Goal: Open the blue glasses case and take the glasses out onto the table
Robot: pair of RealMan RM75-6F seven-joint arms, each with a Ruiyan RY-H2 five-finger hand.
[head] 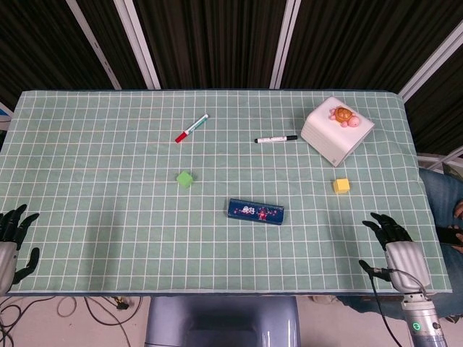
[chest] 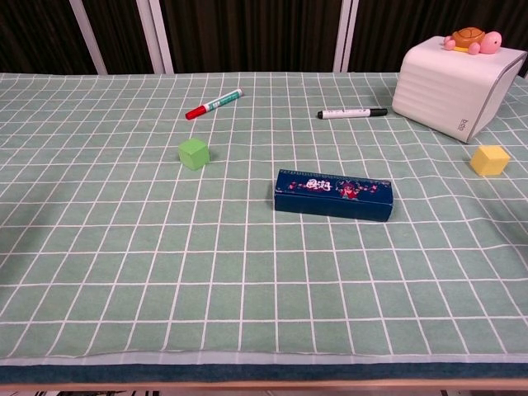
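Observation:
The blue glasses case [head: 255,211] lies closed on the green checked cloth near the table's middle front; the chest view shows the case [chest: 333,195] with a patterned lid. No glasses are visible. My left hand [head: 11,242] hovers at the front left corner with its fingers apart, holding nothing. At the front right edge hovers my right hand [head: 394,246], fingers spread and empty. Both hands are far from the case and absent from the chest view.
A green cube [head: 186,178] lies left of the case, a yellow cube [head: 341,186] to its right. A red marker [head: 192,128] and a black marker [head: 275,138] lie further back. A white box [head: 336,130] carrying a toy turtle [head: 345,115] stands back right.

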